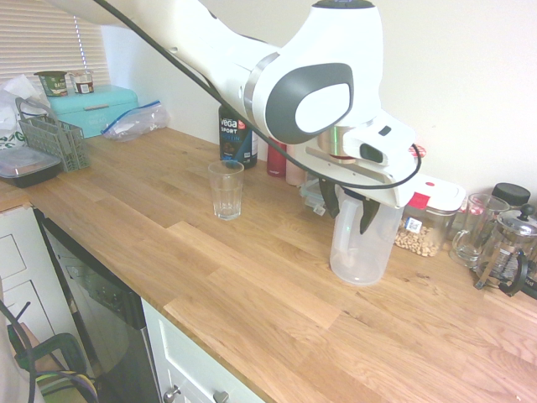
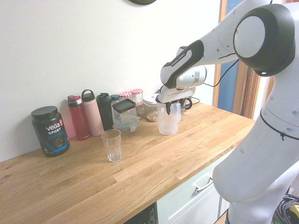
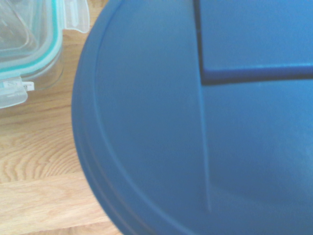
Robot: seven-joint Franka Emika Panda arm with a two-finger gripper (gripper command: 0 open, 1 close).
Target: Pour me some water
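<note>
A translucent pitcher [image 1: 365, 248] [image 2: 169, 122] with a blue lid [image 3: 195, 122] stands upright on the wooden counter [image 1: 252, 277]. My gripper [image 1: 354, 210] [image 2: 173, 109] sits right on top of it, dark fingers [image 1: 340, 201] spread apart and reaching down over its upper part; whether they touch it is unclear. The wrist view is almost filled by the blue lid, seen from very close. An empty clear glass [image 1: 226, 190] [image 2: 111, 145] stands upright on the counter, well apart from the pitcher, toward the black tub.
Along the wall stand a black Vega tub [image 1: 237, 134] [image 2: 50, 130], several bottles [image 2: 92, 112], a teal-sealed food box [image 3: 24, 44], a nut container [image 1: 428, 222], a glass mug [image 1: 474, 228] and a French press [image 1: 508, 252]. A grey rack [image 1: 54, 138] sits at the counter's far end.
</note>
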